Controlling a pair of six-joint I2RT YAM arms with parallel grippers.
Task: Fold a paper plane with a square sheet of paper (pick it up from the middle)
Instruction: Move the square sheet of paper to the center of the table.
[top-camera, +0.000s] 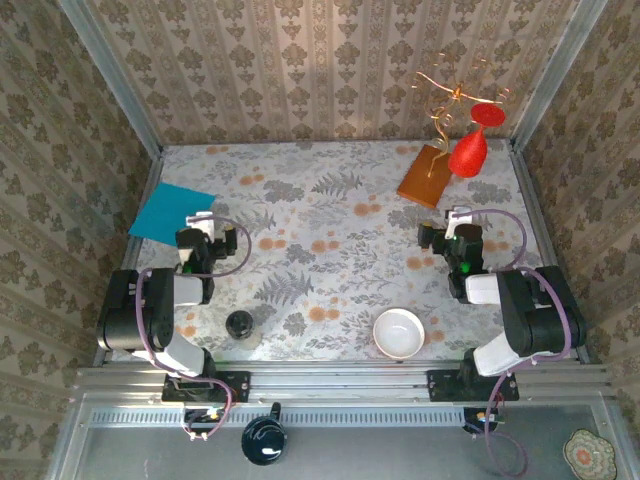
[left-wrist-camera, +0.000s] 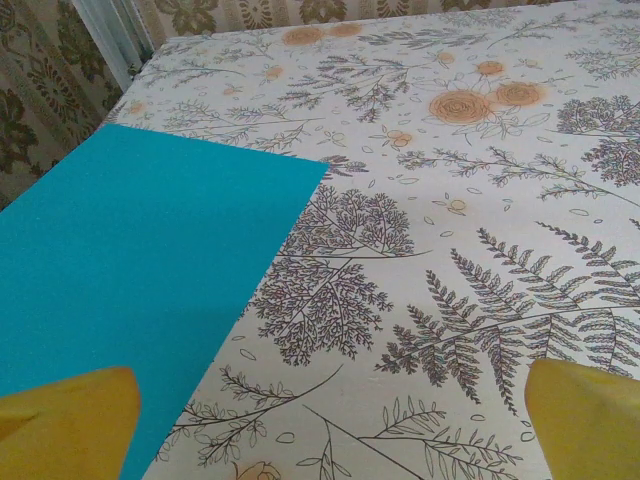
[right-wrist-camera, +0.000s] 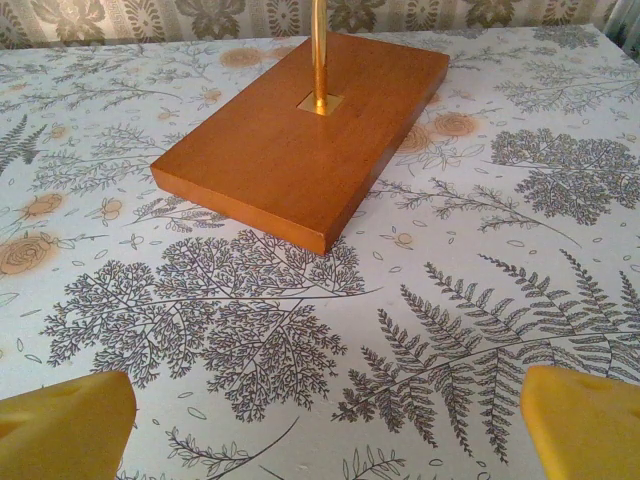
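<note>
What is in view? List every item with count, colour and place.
square sheet of paper: one, teal-blue, flat at the table's far left
board: one, orange-brown, far right
wire stand: one, gold, rising from the board
glass-shaped ornament: one, red, hanging on the stand
bowl: one, white, near edge, right of centre
small round pot: one, black, near edge, left
round object: one, dark, on the ledge below the arm bases
patterned dish: one, pale, bottom right corner
table: one, floral white cover
left end effector: one, yellow fingers, open, by the paper's edge
right end effector: one, yellow fingers, open, facing the board
</note>
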